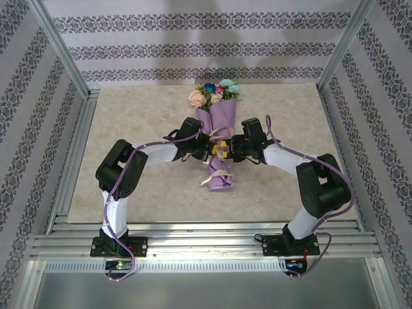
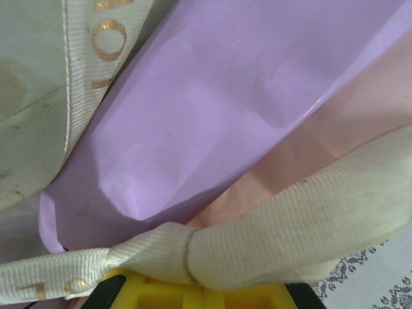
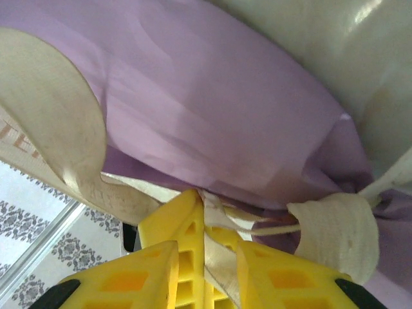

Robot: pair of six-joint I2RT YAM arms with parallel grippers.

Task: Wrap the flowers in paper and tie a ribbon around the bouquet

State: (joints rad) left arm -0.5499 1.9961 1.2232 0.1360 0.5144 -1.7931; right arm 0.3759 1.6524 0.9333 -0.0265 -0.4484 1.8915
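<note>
Left gripper (image 2: 193, 295), a pair of yellow plastic fingers, is closed tight on the ribbon (image 2: 322, 212), a long cream-beige woven band with gold lettering. The band bunches into a pinched fold right at the fingertips, and a second stretch of it hangs along the upper left of the left wrist view.

The right gripper (image 3: 215, 257), also yellow, has its jaws a little apart with a strand of the same ribbon running down through the gap. Whether the fingers press on that strand or merely stand around it cannot be told. A wide loop of the band curls beside that gripper on the left, and another fold lies to its right against the wrap.

From above, both grippers meet at the middle of the bouquet (image 1: 217, 125), one on each side of it and close together. It lies lengthwise on the beige marble-patterned table top (image 1: 129, 129), about midway across. The paper (image 2: 212, 96), a thin lilac-purple wrapping sheet, is rolled into a cone around the stems, its narrow end pointing towards the arm bases. The flowers (image 1: 215, 93), a small bunch of pink, peach, blue and teal artificial blooms, stick out of the wide far end, near the grey-patterned back wall (image 1: 193, 51).
</note>
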